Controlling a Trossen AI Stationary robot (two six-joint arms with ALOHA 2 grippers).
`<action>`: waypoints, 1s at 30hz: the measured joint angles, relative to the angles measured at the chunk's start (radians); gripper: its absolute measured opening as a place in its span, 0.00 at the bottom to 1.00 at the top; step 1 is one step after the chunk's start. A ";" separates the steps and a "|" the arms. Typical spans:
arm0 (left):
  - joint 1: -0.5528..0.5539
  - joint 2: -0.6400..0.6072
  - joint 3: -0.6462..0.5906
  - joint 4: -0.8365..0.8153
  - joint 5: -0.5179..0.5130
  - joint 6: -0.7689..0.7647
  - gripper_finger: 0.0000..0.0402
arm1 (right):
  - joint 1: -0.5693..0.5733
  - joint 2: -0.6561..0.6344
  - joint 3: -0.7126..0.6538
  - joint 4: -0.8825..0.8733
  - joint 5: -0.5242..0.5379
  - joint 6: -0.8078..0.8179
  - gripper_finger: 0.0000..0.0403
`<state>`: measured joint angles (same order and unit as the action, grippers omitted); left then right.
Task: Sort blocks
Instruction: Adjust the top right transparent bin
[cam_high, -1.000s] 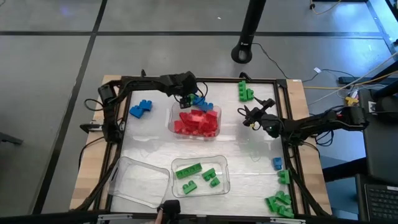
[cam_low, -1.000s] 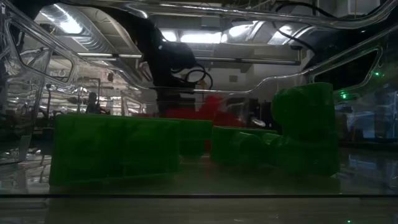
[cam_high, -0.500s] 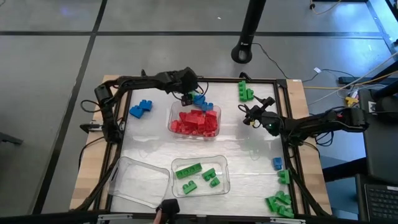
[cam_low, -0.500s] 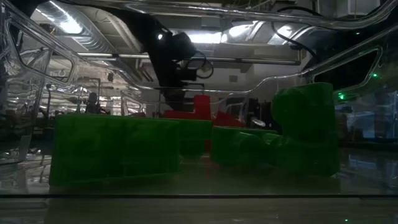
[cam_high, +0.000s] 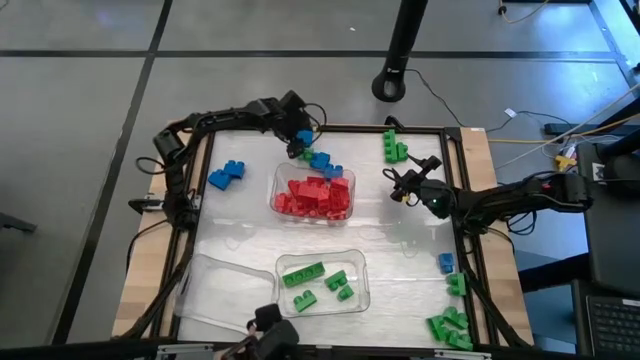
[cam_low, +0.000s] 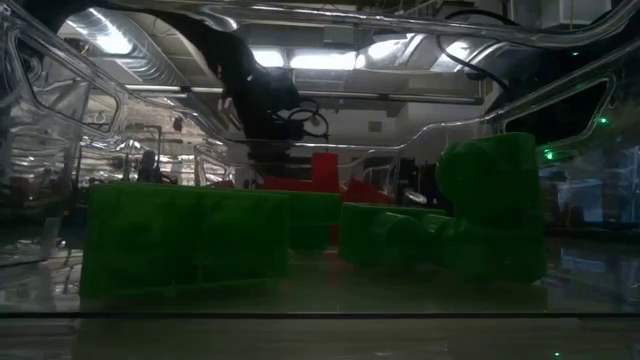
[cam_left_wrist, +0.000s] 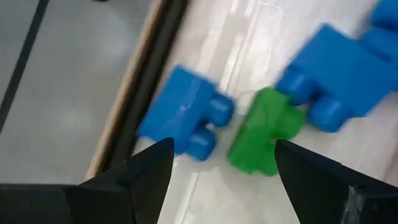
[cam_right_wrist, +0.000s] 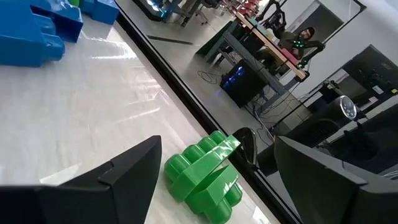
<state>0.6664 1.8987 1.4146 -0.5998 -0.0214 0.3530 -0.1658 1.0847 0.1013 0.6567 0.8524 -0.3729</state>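
In the left wrist view the small blue plastic brick (cam_left_wrist: 183, 119), the green brick (cam_left_wrist: 264, 129) beside it and a larger blue brick (cam_left_wrist: 348, 68) are all blurred, and the larger one is cut off by the picture's edge. In the low view the pile of red bricks (cam_low: 325, 175) is mostly hidden behind the green bricks (cam_low: 200, 235) in the clear plastic tray (cam_low: 60, 110), and the left gripper's fingers are too dark to make out. In the high view a dark object (cam_high: 270, 335) at the table's near edge is cut off.

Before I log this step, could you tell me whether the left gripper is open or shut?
Open: the left gripper holds nothing, its fingers apart over a small green block.
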 joint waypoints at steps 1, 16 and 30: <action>-0.007 0.004 0.000 0.001 -0.001 0.013 0.67 | 0.000 0.000 0.000 -0.001 0.001 0.000 0.78; -0.097 0.002 0.048 -0.007 -0.085 0.102 0.67 | 0.000 0.000 0.000 -0.001 -0.007 0.000 0.78; -0.059 0.071 0.065 -0.062 -0.145 0.065 0.67 | 0.001 0.000 0.000 -0.003 -0.014 0.000 0.78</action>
<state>0.6069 1.9697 1.4792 -0.6615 -0.1669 0.4175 -0.1646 1.0847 0.1017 0.6533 0.8388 -0.3730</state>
